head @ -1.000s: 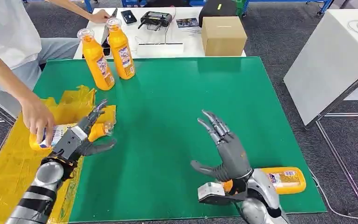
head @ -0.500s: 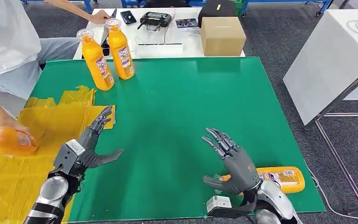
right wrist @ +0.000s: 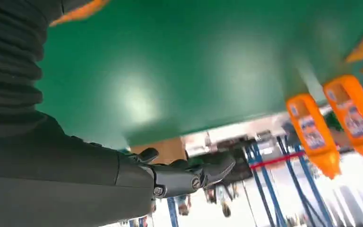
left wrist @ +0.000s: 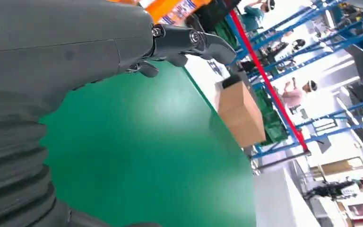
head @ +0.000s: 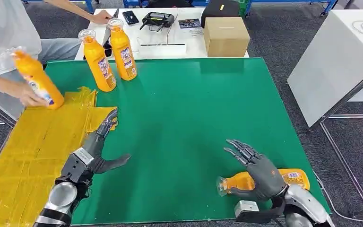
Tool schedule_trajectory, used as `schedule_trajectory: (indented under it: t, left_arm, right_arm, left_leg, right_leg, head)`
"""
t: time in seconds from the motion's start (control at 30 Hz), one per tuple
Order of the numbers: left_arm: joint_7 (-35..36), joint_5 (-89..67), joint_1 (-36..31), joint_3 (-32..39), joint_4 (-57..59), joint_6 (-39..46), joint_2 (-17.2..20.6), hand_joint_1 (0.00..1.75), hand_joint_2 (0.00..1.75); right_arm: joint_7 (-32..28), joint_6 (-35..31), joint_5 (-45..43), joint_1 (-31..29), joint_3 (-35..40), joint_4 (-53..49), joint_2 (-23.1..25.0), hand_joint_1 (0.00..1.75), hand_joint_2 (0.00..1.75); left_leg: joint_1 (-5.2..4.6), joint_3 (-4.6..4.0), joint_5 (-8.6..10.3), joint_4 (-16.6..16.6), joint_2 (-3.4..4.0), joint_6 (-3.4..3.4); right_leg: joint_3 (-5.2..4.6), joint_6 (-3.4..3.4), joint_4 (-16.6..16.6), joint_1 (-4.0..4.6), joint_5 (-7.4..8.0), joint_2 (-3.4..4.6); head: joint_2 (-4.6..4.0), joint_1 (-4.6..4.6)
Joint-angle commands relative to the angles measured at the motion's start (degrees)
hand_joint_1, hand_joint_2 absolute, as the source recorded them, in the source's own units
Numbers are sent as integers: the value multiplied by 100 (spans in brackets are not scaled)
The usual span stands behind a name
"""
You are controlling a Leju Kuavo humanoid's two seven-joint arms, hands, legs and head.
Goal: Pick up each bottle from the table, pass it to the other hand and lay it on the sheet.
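One orange bottle (head: 290, 179) lies on its side at the green mat's near right corner, cap pointing left. My right hand (head: 257, 171) hovers over its cap end with fingers spread and the thumb on the near side, not gripping it. My left hand (head: 94, 152) is open at the boundary between the yellow sheet (head: 28, 151) and the mat, holding nothing. Two more orange bottles (head: 98, 60) (head: 123, 49) stand upright at the far left of the mat. The right wrist view shows them too (right wrist: 312, 128) (right wrist: 359, 118). A person's hand holds another bottle (head: 38, 80) tilted over the sheet's far corner.
The person (head: 4, 42) sits at the table's far left. Behind the green mat (head: 194, 109), a white table carries a cardboard box (head: 227, 35) and small devices. A white table (head: 340, 56) stands to the right. The box (left wrist: 238, 111) also appears in the left wrist view.
The person lifted the bottle off the sheet and carried it to the sheet's far corner. My right hand dropped toward the near-right bottle. My left hand drew back slightly, still empty.
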Motion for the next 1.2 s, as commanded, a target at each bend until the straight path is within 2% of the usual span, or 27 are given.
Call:
schedule_trajectory:
  t: [0.03,0.27,0.53,0.77,1.2]
  left_arm:
    - [-78,-110,-51,-514,156,68,-62,0,175]
    - [-39,-42,107,-544,-26,188,-83,0,175]
    - [-36,-31,153,-519,-62,194,-79,0,175]
    - [-42,52,174,-533,-99,163,-79,0,175]
    - [-48,150,76,-590,-5,117,-70,0,175]
  right_arm:
    - [216,486,-79,303,-1128,724,-733,0,175]
    - [622,371,337,404,-1218,841,-650,0,175]
    - [698,352,361,482,-1273,785,-650,0,175]
    - [813,597,207,637,-1304,817,-836,0,175]
    - [909,813,107,502,-881,1235,-929,0,175]
  left_leg:
    - [3,14,-5,-4,-13,-2]
    - [11,26,-11,-6,-7,-5]
    - [13,31,-14,-6,-1,-5]
    - [9,21,-10,-5,-5,-4]
    - [10,18,-6,-7,2,-3]
  right_leg:
    - [21,-3,-9,3,-6,-11]
    - [33,-9,-16,11,-7,-4]
    - [35,-9,-16,14,-8,1]
    - [27,-7,-12,9,-7,-4]
    - [20,-6,-14,10,-1,2]
  head:
    - [0,-2]
    - [0,-2]
    - [0,-4]
    - [0,-2]
    - [0,-2]
